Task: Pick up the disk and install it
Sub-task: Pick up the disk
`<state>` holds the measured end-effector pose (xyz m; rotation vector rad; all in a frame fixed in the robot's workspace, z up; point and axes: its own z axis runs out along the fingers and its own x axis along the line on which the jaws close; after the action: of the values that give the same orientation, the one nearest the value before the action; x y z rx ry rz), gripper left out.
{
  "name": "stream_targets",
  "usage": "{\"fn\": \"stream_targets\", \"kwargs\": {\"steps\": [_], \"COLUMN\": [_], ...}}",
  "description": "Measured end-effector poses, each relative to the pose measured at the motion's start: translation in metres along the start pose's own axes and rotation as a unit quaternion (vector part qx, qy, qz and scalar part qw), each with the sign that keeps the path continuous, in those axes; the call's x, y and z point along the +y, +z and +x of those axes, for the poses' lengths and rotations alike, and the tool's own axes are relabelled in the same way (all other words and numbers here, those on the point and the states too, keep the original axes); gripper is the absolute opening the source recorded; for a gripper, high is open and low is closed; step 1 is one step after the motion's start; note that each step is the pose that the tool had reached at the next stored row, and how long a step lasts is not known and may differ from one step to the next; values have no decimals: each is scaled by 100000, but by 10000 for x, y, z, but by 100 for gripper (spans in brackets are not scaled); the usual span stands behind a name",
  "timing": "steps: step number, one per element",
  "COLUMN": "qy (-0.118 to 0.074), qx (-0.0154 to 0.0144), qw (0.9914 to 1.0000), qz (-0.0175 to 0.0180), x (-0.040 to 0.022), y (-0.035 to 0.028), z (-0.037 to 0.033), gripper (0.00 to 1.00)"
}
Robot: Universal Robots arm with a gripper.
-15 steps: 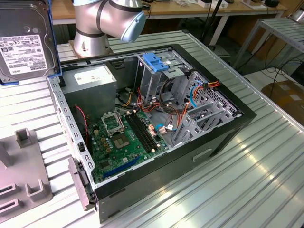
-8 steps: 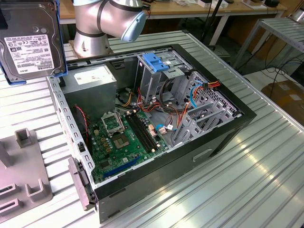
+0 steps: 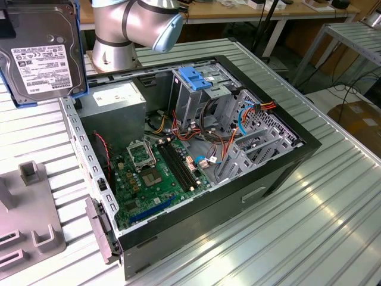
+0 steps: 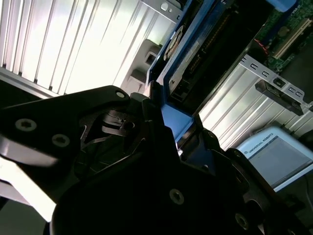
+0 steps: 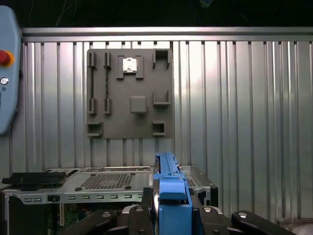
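A: Gripper (image 5: 171, 211), how wide?
B: Drawn in to the thickness of the disk (image 3: 38, 53). In the first wrist view the fingers (image 5: 147, 208) press the blue carrier frame from both sides. Firm hold.
A: Disk position?
B: Held up off the ribbed table (image 3: 321, 226), at the exterior view's far left, label facing that camera. Outside the open computer case (image 3: 268, 173), well apart from the drive cage (image 3: 205, 98) with its blue latch (image 3: 195, 77).

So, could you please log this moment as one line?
gripper: shut on the disk | disk: held aloft, outside the open computer case | install: not yet done
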<state>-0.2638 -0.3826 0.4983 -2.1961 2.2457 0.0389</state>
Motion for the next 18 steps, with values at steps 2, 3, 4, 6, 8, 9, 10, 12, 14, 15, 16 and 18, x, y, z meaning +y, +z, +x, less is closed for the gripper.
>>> {"fn": "stream_targets", "kwargs": {"steps": [2,3,4,6,8,9,10,12,14,15,16,18], "qy": [0,0,-2,-2,-2,0,-1,0,-1,0,-1,1], "qx": [-4,0,-2,0,-3,-1,2,-1,-5,-1,-2,-4], "qw": [100000,100000,100000,100000,100000,100000,100000,100000,100000,100000,100000,100000], "qz": [4,-2,2,-3,-1,-2,-5,-3,4,-2,1,0], "x": [-8,-11,-16,-24,-33,-36,-41,-50,-59,-67,-71,-79], "y": [0,-1,0,-1,-1,-1,-2,-2,-2,-3,-3,-3], "z": [12,17,24,34,45,50,55,65,75,84,88,97], "gripper": [37,37,37,37,37,37,37,37,37,37,37,37]}}
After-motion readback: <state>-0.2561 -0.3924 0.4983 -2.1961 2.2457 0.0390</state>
